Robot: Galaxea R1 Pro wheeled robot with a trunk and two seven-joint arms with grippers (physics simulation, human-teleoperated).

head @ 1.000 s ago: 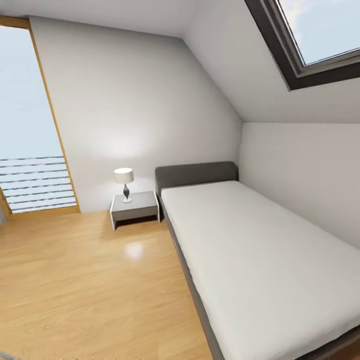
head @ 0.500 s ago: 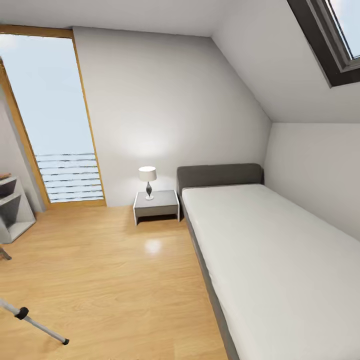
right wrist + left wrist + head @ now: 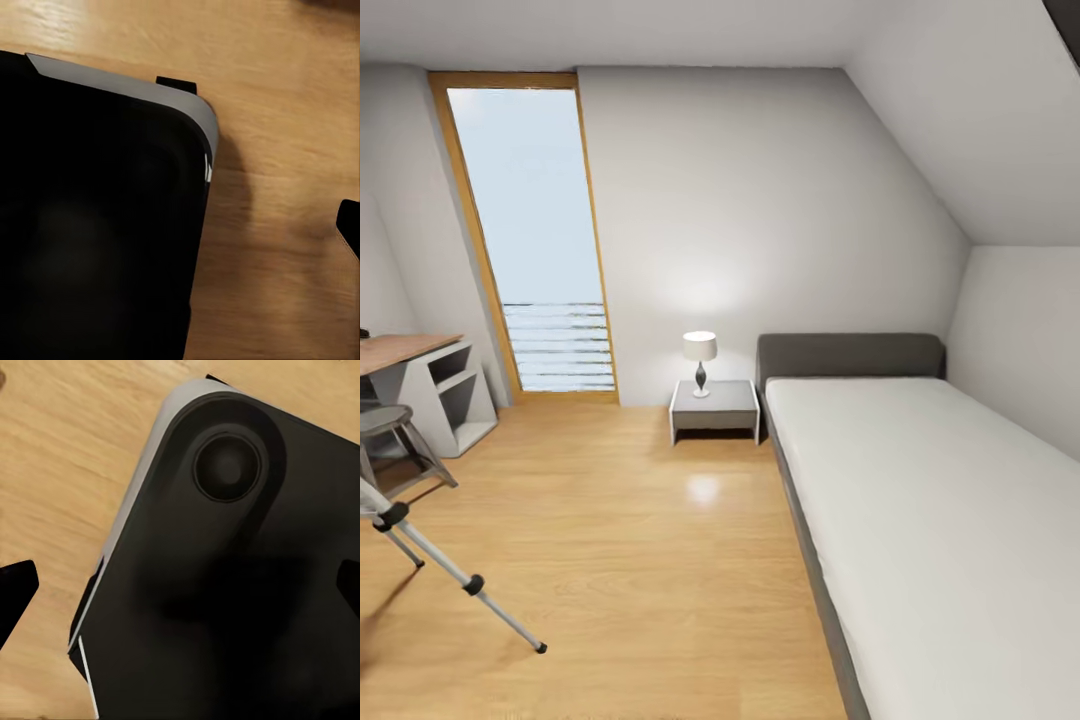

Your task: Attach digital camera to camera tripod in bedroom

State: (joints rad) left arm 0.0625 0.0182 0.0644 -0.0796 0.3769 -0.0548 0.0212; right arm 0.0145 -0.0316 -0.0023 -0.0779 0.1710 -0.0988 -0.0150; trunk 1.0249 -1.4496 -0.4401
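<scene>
silver legs of the camera tripod (image 3: 455, 575) splay on the wood floor (image 3: 630, 560) at your far left, near the desk (image 3: 405, 350) and stool (image 3: 388, 425); no digital camera is visible. you're at the searching step, so turn further left. neither gripper's state can be told, as the robot's base (image 3: 225, 585) blocks both wrist views.

Light wood plank floor (image 3: 67, 472) below the left gripper (image 3: 180, 585). One dark fingertip (image 3: 16, 589) at one edge of the picture, the other dark fingertip (image 3: 350, 581) at the opposite edge, well apart, nothing held between. Under the gap between them, a large black panel of the robot's base (image 3: 225, 607), pale grey along its rounded rim, with a round recessed disc (image 3: 227, 467) near its corner.
</scene>
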